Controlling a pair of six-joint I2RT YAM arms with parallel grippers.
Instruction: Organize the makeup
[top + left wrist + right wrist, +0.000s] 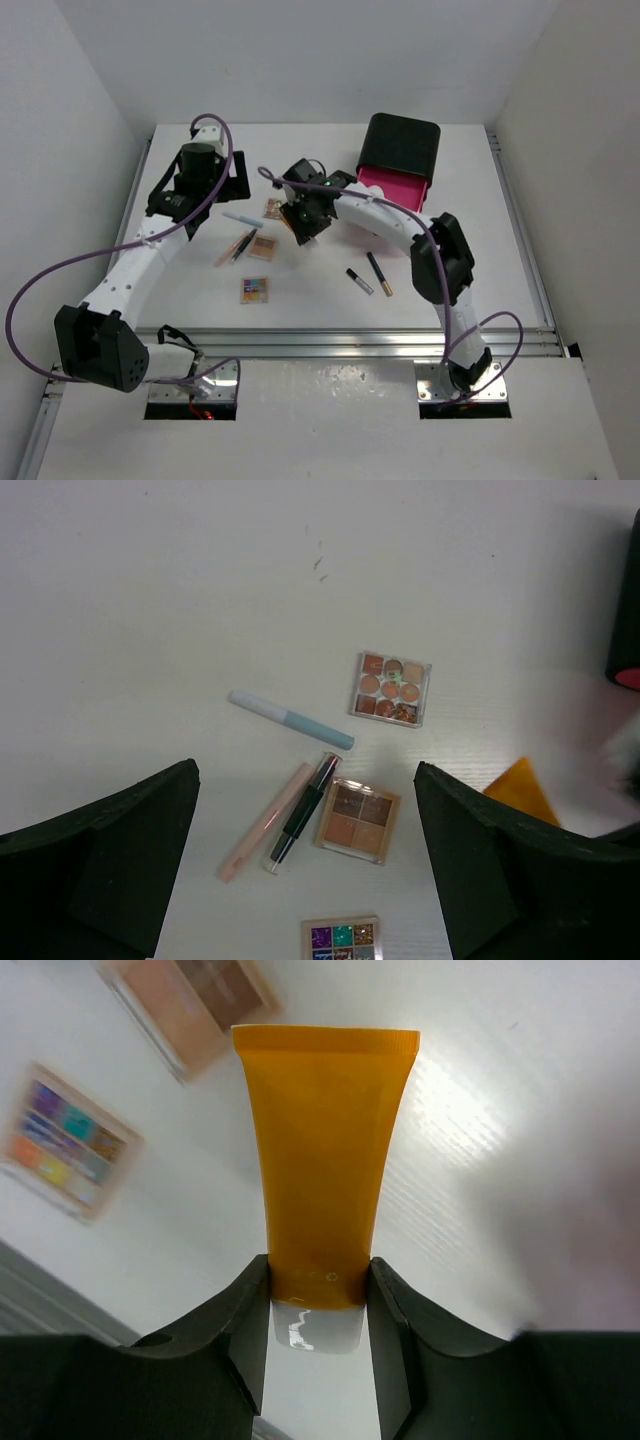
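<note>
My right gripper (pixel 318 1282) is shut on the orange tube (pixel 325 1150) just above its white cap (pixel 315 1325) and holds it above the table; in the top view this gripper (pixel 305 220) is mid-table. My left gripper (pixel 305 777) is open and empty, high above the cluster; in the top view it (pixel 228 182) sits at the back left. Below it lie a round-pan palette (pixel 390 688), a pale blue stick (pixel 290 719), a pink stick (pixel 266 821), a black stick (pixel 300 813), a tan palette (pixel 359 820) and a multicolour palette (pixel 342 938).
The black box with the pink drawer (pixel 400 160) stands open at the back right. Two short black sticks (pixel 360 281) (pixel 379 273) lie right of centre. White walls close in the table on the left, back and right.
</note>
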